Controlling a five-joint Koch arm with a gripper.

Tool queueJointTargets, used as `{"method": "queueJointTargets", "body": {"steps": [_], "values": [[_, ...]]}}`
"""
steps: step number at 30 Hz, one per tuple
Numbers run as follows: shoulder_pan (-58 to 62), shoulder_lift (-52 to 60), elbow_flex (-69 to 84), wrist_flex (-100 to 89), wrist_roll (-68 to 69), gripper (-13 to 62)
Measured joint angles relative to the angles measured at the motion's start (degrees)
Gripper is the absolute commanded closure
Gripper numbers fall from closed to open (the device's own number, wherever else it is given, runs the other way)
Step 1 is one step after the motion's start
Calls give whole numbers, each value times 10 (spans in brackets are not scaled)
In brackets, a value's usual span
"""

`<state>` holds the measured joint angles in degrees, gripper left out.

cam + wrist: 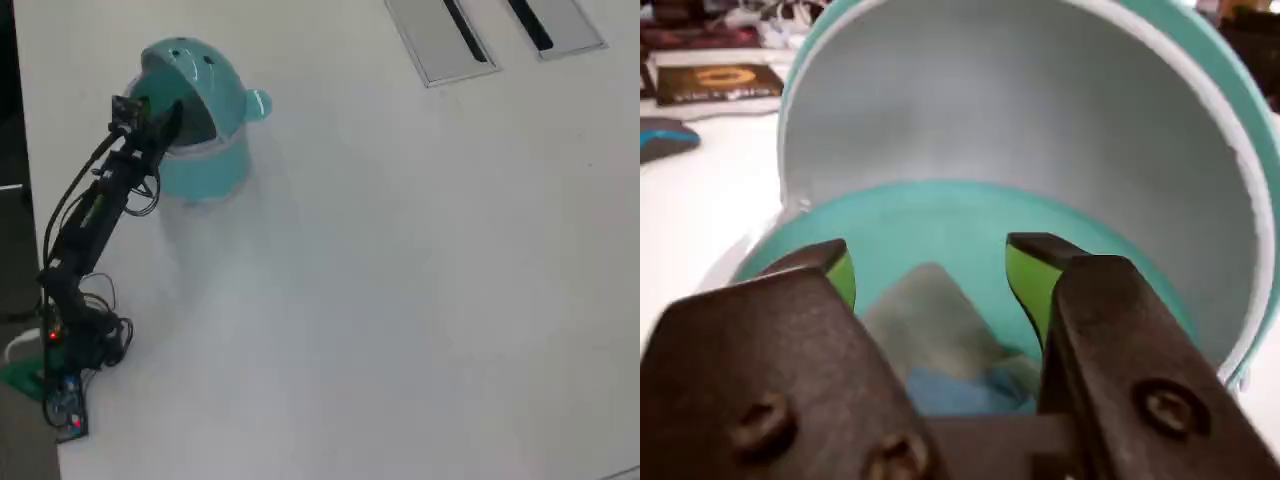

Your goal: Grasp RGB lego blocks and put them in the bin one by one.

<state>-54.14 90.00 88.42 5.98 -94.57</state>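
Bin (205, 170): teal, round, upright near the top left of the white table (400, 300) in the overhead view; domed hood toward the top edge, small side knob pointing right. Gripper (930, 275): poised over the bin's mouth, jaws parted with a clear gap, nothing between the green pads (1028, 285). Contents, wrist view: blurred blue shape (960, 392) on the bin floor; identity unclear. Arm (95, 215): stretched from the lower left. Two grey slotted panels (440, 40): top right, close together.
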Motion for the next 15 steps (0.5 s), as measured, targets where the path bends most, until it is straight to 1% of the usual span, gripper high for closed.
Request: {"method": "queueJointTargets", "body": {"steps": [15], "values": [[6, 133, 95, -13, 112, 215]]}}
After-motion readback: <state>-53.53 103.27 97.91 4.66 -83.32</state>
